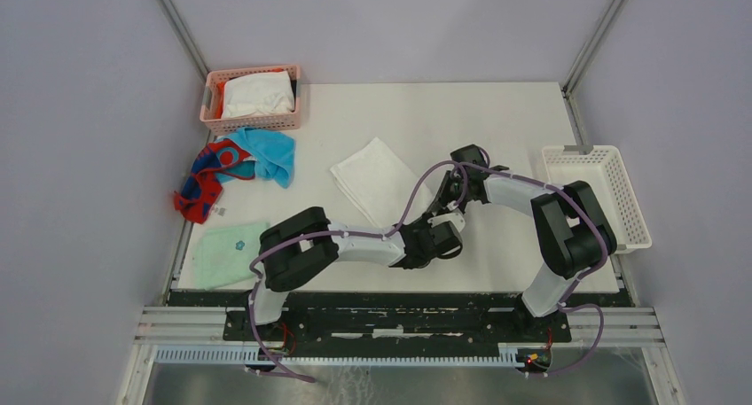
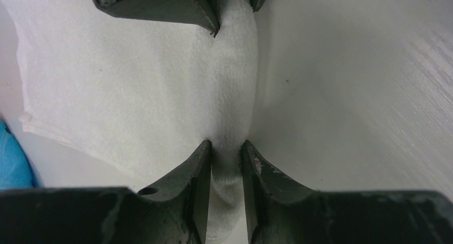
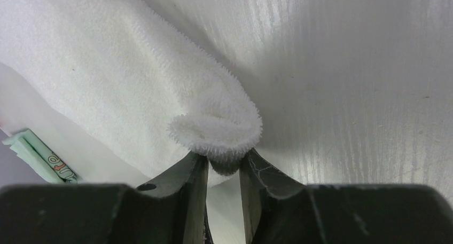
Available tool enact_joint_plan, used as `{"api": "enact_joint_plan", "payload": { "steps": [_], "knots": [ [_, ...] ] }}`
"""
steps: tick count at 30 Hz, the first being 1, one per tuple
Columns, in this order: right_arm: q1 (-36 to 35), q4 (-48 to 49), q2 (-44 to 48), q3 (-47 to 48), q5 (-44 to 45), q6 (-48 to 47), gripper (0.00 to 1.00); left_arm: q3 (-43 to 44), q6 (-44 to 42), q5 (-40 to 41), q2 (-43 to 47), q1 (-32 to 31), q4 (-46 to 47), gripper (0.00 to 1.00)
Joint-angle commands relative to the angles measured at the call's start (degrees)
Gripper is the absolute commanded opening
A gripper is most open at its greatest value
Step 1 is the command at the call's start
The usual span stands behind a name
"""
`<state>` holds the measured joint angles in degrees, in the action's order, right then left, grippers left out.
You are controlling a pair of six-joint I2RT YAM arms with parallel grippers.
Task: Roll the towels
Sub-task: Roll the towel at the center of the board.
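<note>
The white towel [image 1: 377, 179] lies flat mid-table, and its right edge is curled into a small roll [image 3: 216, 124]. My left gripper [image 1: 426, 237] is shut on the near end of that rolled edge [image 2: 227, 148]. My right gripper [image 1: 448, 203] is part open at the far end of it [image 3: 223, 158]. The two grippers face each other along the roll, and the right one's fingers [image 2: 160, 6] show at the top of the left wrist view. The turquoise towel [image 1: 266, 152] and the red towel with blue blotches [image 1: 208, 175] lie crumpled together at the far left.
A pale mint-green folded cloth [image 1: 229, 253] lies at the near left and also shows in the right wrist view [image 3: 37, 153]. A pink basket [image 1: 253, 121] holding white cloth stands at the back left. A white basket [image 1: 596, 197] stands at the right edge.
</note>
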<state>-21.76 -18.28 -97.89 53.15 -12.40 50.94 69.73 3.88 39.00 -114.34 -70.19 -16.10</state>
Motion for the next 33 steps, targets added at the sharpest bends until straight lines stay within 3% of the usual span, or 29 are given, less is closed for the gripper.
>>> {"api": "enact_joint_plan", "payload": {
  "steps": [1, 4, 9, 15, 22, 33],
  "knots": [
    [0.14, -0.89, 1.03, 2.80, 0.02, -1.49, 0.35, -2.62, 3.13, -11.15, -4.78, 2.31, -5.27, 0.31],
    [0.27, -0.88, 2.27, 3.43, -0.01, -2.17, 0.38, -3.20, 4.20, -15.04, -3.10, 3.98, -4.85, 0.21],
    [0.66, 0.86, 6.02, 3.09, -1.42, -3.07, 0.47, -5.83, 7.46, -31.34, 2.68, 8.91, -0.72, 0.08],
    [1.35, 6.27, 12.72, -0.48, -2.27, -2.68, 0.63, -8.82, 13.41, -52.57, 7.24, 17.38, 4.91, 0.03],
    [2.72, 12.87, 17.24, -7.18, -2.95, -1.09, 0.69, -13.46, 25.56, -69.33, 8.17, 25.96, 15.36, 0.03],
    [3.57, 19.51, 19.12, -14.91, -3.93, -0.39, 0.76, -21.63, 41.84, -78.96, 4.51, 35.28, 30.57, 0.03]
  ]
}}
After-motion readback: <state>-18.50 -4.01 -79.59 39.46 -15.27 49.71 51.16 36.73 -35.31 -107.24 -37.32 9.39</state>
